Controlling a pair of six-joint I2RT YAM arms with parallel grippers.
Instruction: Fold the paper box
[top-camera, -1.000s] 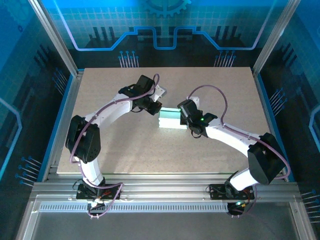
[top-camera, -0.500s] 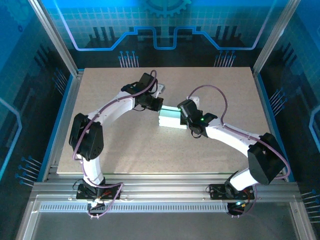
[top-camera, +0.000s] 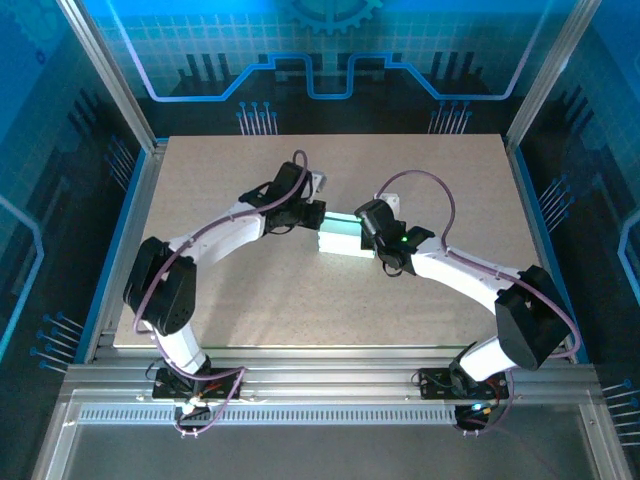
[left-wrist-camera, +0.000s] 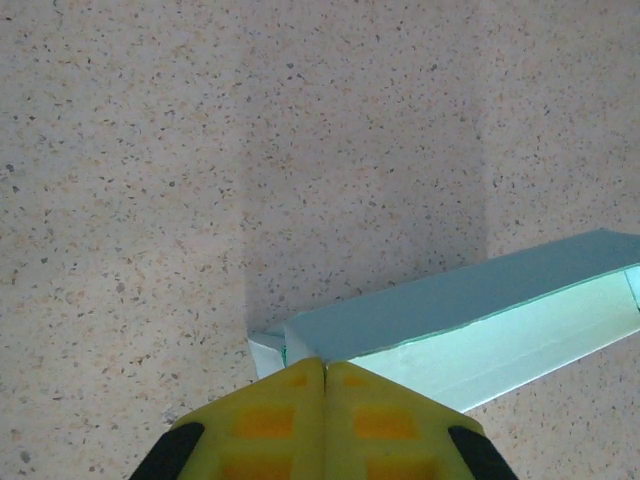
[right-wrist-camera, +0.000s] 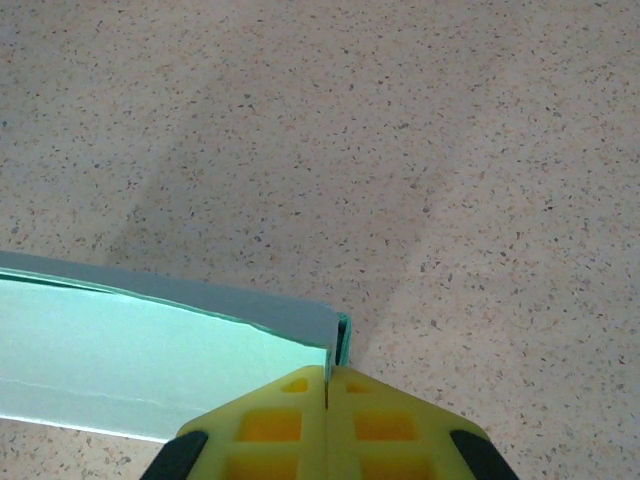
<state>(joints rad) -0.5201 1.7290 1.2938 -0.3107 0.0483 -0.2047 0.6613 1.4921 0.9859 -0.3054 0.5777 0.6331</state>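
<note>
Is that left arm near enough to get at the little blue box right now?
Probably yes: the left hand, closed, is right at one end of the paper box, and nothing lies between them. The right hand is at the other end, out of its way.

A flat sandy-brown tabletop with tiny dark specks (top-camera: 250, 290) has soft grey shadows (left-wrist-camera: 360, 200) on it. Along its near edge run shiny silver metal rails (top-camera: 330, 385). Behind it stand dark blue walls with light blue lines (top-camera: 320, 60).
</note>
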